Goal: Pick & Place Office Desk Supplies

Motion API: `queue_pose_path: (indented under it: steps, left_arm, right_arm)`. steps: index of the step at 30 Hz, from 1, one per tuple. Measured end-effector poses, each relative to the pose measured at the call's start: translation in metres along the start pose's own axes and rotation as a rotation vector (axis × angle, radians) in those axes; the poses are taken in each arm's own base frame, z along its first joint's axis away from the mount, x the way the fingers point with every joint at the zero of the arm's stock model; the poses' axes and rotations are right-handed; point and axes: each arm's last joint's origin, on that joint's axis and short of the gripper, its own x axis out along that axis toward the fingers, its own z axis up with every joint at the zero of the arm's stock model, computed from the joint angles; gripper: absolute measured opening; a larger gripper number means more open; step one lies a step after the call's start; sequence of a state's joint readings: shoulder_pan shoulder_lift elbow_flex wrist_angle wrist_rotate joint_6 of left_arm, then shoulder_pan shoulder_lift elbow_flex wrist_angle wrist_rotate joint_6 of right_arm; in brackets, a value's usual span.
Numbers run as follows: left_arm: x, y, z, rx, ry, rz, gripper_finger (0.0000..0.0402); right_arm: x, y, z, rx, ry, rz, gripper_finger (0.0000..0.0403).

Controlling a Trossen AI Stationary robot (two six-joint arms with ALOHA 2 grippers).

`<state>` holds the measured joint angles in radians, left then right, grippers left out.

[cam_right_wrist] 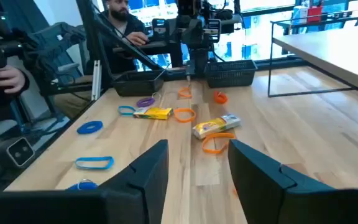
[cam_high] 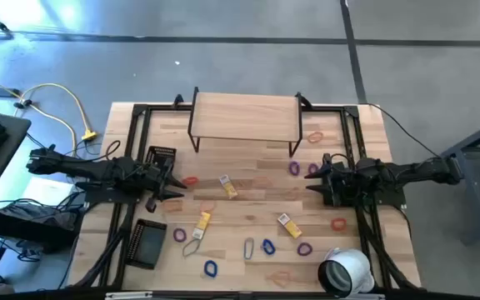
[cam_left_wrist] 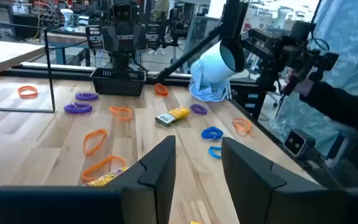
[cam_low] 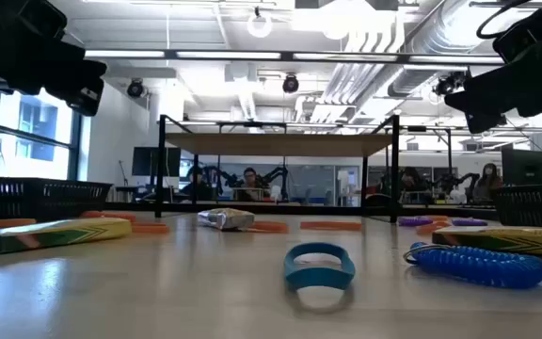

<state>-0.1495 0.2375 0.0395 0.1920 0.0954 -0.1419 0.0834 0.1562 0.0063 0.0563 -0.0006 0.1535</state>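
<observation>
My left pincer [cam_left_wrist: 194,168] and right pincer [cam_right_wrist: 194,171] hover spread and empty over the pale wood surface [cam_high: 257,187] strewn with loops [cam_high: 267,246], bands [cam_high: 190,180] and packets [cam_high: 288,224], before a bright office with seated people

Grey concrete floor [cam_high: 248,50] surrounds the table; a yellow cable [cam_high: 72,104] lies at ten o'clock. Ceiling lights [cam_low: 260,24], ducts [cam_low: 412,47] and windows [cam_low: 26,127] show beyond.
</observation>
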Motion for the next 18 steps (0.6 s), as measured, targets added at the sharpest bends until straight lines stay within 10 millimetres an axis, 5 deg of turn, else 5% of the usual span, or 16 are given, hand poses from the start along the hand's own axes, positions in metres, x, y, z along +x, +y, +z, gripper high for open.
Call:
queue_pose_path:
  steps: [8, 18]
  left_arm:
    - [0.0002, 0.0001, -0.0003, 0.086, 0.004, 0.001, 0.0123]
    - [0.0001, 0.0002, -0.0005, -0.021, 0.005, 0.006, 0.0123]
  right_arm:
    - [0.0000, 0.0000, 0.0003, 0.245, -0.003, -0.001, 0.0156]
    - [-0.0002, 0.0007, 0.0051, 0.173, -0.052, 0.011, 0.0156]
